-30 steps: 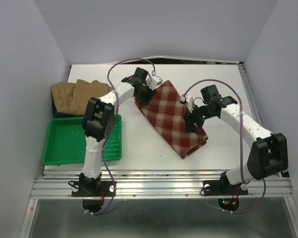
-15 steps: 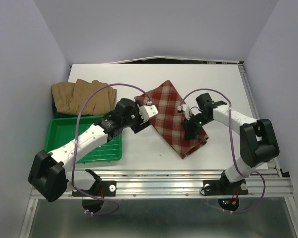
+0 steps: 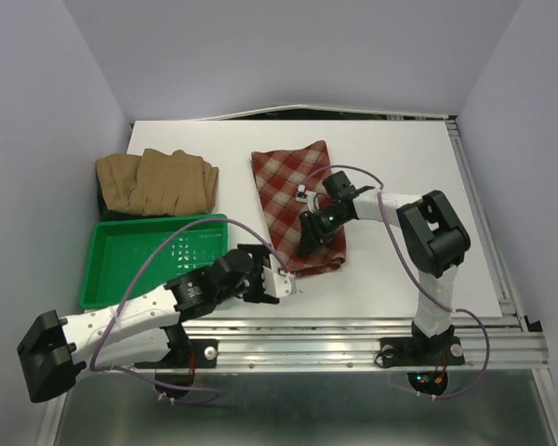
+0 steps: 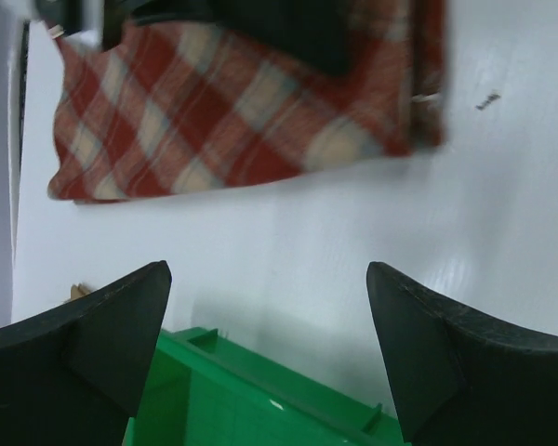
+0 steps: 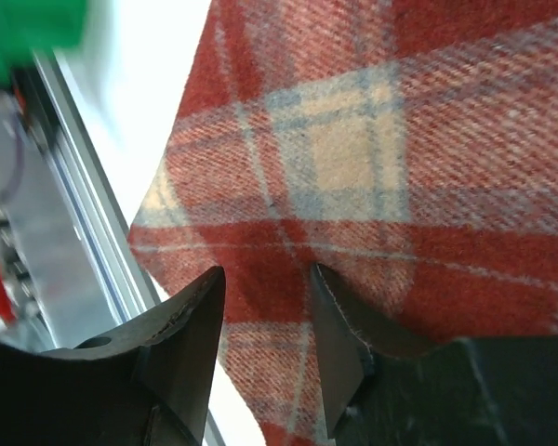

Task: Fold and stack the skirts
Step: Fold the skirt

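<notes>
plaid skirt: we see the plaid skirt point(image 3: 293, 181) folded into a long strip in the middle of the table point(image 3: 418, 158), running from the far side toward the near edge.
right gripper: the right gripper point(image 3: 310, 240) sits on the skirt's near half. in the wrist view its fingers point(image 5: 181, 344) stand narrowly apart with a pucker of plaid gathered between the tips, so we read it as pressing on the cloth without pinching it.
left gripper: the left gripper point(image 3: 275, 283) is well up over the table just beside the skirt's near left corner, apart from it. its jaws are spread wide, with only white table and a bit of tray rim showing between them, and the skirt's edge lies ahead of them.
tan skirts: the tan skirts point(image 3: 156, 181) lie together at the far left, well apart from the plaid one and from both grippers.
green tray: the green tray point(image 3: 121, 269) sits at the near left, in front of the tan skirts, which rest behind it and not in it. we see its ribbed floor, and the left arm crosses its near right corner.
</notes>
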Controlling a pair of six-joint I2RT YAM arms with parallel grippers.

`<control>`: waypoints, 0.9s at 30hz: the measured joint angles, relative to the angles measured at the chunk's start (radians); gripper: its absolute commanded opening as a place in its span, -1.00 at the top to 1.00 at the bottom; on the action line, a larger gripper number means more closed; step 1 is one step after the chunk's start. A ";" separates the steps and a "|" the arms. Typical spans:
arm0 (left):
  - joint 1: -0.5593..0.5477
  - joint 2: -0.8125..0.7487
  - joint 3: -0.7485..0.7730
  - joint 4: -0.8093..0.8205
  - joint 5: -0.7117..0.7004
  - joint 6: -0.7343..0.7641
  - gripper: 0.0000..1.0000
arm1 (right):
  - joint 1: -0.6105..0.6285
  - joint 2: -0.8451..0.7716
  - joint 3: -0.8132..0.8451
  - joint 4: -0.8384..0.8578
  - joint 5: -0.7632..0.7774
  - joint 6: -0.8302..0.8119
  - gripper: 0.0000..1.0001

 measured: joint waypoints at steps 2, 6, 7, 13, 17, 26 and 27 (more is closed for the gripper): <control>-0.097 0.023 -0.051 0.030 -0.066 0.019 -0.97 | 0.006 0.067 0.084 0.055 -0.014 0.075 0.00; -0.188 0.106 -0.136 0.079 -0.169 0.057 -0.97 | 0.007 0.084 0.152 0.120 -0.011 0.159 -0.04; -0.195 0.122 -0.144 0.092 -0.188 0.065 -0.97 | 0.007 0.081 0.160 0.127 -0.010 0.165 -0.04; -0.207 0.257 -0.163 0.241 -0.294 0.115 -0.97 | 0.006 -0.013 0.167 0.130 0.043 0.153 -0.06; -0.207 0.306 -0.163 0.332 -0.335 0.143 -0.97 | -0.002 -0.042 0.173 0.127 0.098 0.105 -0.05; -0.145 0.519 -0.114 0.519 -0.357 0.229 -0.97 | -0.048 0.123 0.216 0.127 0.173 0.013 0.01; -0.134 0.547 -0.092 0.528 -0.350 0.232 -0.97 | -0.049 0.128 0.220 0.126 0.167 0.012 0.02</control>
